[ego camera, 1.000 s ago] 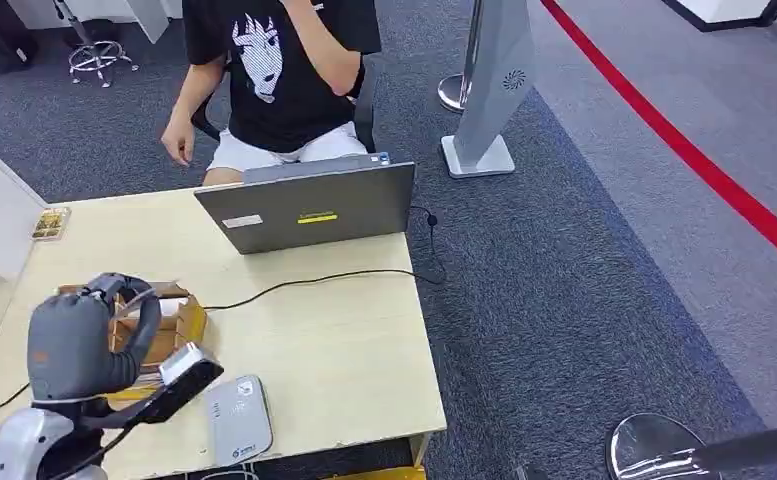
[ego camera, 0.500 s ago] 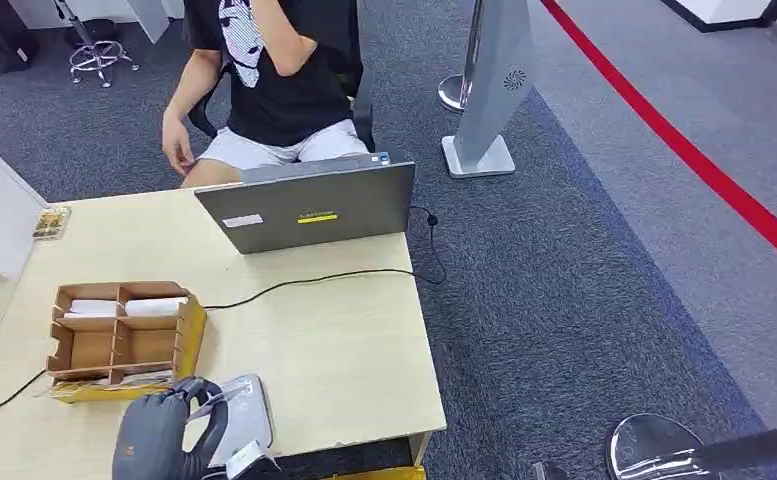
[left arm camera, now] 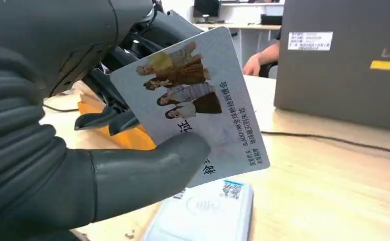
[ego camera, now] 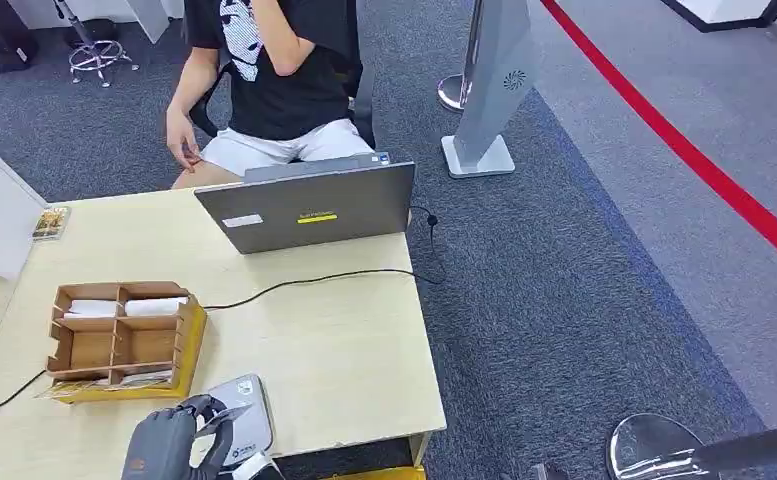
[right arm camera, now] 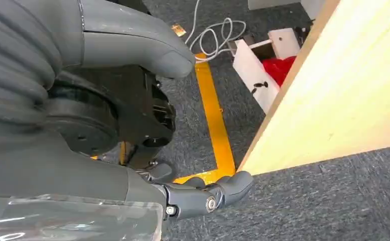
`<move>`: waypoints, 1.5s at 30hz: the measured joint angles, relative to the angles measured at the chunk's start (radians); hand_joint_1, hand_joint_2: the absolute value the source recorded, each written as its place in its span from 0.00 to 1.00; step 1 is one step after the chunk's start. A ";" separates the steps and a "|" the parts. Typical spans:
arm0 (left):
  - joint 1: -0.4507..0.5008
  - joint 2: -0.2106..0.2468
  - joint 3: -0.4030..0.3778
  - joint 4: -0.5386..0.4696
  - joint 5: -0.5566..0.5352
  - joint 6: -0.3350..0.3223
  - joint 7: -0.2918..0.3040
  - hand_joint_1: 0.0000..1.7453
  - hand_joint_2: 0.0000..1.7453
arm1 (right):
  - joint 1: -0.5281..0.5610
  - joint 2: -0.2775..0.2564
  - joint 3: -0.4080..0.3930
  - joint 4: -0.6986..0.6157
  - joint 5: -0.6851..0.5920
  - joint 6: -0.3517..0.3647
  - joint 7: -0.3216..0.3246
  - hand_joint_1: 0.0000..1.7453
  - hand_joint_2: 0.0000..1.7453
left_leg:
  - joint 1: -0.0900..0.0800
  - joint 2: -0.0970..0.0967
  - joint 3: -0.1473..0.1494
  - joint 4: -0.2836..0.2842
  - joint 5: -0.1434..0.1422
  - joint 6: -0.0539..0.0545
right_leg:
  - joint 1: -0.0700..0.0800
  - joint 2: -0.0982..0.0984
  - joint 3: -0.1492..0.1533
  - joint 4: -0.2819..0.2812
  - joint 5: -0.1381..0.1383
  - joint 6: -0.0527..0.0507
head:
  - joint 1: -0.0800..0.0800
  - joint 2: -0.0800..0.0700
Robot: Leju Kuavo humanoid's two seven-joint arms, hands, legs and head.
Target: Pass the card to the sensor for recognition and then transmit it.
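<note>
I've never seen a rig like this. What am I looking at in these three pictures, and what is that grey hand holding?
A humanoid robot with cameras on its head and at each wrist. The head view looks down on a table with a laptop, a cardboard organiser and a flat white card reader; a person sits behind it. The left wrist view sits close behind the left hand, which pinches a printed card just above the reader. The right wrist view shows the right hand hanging beside the table over carpet, holding nothing.
</note>
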 joint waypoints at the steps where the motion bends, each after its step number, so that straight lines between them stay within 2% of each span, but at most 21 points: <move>1: 0.002 -0.004 0.006 0.004 -0.008 -0.005 0.000 1.00 1.00 | 0.005 0.001 0.005 -0.009 -0.008 -0.001 0.003 0.00 1.00 | 0.000 0.000 0.000 0.000 0.000 0.000 | 0.000 0.000 0.000 0.000 0.000 0.000 | 0.000 0.000; 12: 0.012 -0.077 0.133 0.069 -0.095 -0.031 -0.010 1.00 1.00 | 0.038 0.004 0.050 -0.062 -0.031 -0.002 0.028 0.00 1.00 | 0.000 0.000 0.000 0.000 0.000 0.000 | 0.000 0.000 0.000 0.000 0.000 0.000 | 0.000 0.000; 21: 0.009 -0.109 0.189 0.108 -0.120 -0.030 -0.019 1.00 1.00 | 0.045 0.006 0.065 -0.074 -0.031 -0.002 0.030 0.00 1.00 | 0.000 0.000 0.000 0.000 0.000 0.000 | 0.000 0.000 0.000 0.000 0.000 0.000 | 0.000 0.000; 24: -0.004 -0.120 0.220 0.144 -0.164 -0.020 -0.024 1.00 1.00 | 0.047 0.007 0.070 -0.074 -0.031 -0.001 0.030 0.00 1.00 | 0.000 0.000 0.000 0.000 0.000 0.000 | 0.000 0.000 0.000 0.000 0.000 0.000 | 0.000 0.000; 30: -0.032 -0.143 0.270 0.206 -0.179 -0.002 -0.054 1.00 1.00 | 0.048 0.007 0.078 -0.074 -0.030 -0.001 0.030 0.00 1.00 | 0.000 -0.001 0.001 0.000 0.000 0.000 | 0.000 -0.001 0.001 0.000 0.000 0.000 | 0.000 0.000; 34: -0.036 -0.150 0.285 0.225 -0.182 -0.001 -0.059 1.00 1.00 | 0.048 0.007 0.080 -0.074 -0.030 -0.001 0.029 0.00 1.00 | 0.000 -0.001 0.001 0.000 0.000 0.000 | 0.000 -0.001 0.001 0.000 0.000 0.000 | 0.000 0.000; 40: -0.036 -0.164 0.290 0.231 -0.156 0.008 -0.119 1.00 1.00 | 0.048 0.007 0.081 -0.074 -0.030 -0.001 0.025 0.00 1.00 | 0.000 -0.001 0.001 0.000 0.000 0.000 | 0.000 -0.001 0.001 0.000 0.000 0.000 | 0.000 0.000; 45: -0.040 -0.164 0.275 0.165 -0.092 0.010 -0.138 1.00 1.00 | 0.047 0.007 0.081 -0.071 -0.024 -0.001 0.018 0.00 1.00 | 0.000 -0.001 0.001 0.000 0.000 0.000 | 0.000 -0.001 0.001 0.000 0.000 0.000 | 0.000 0.000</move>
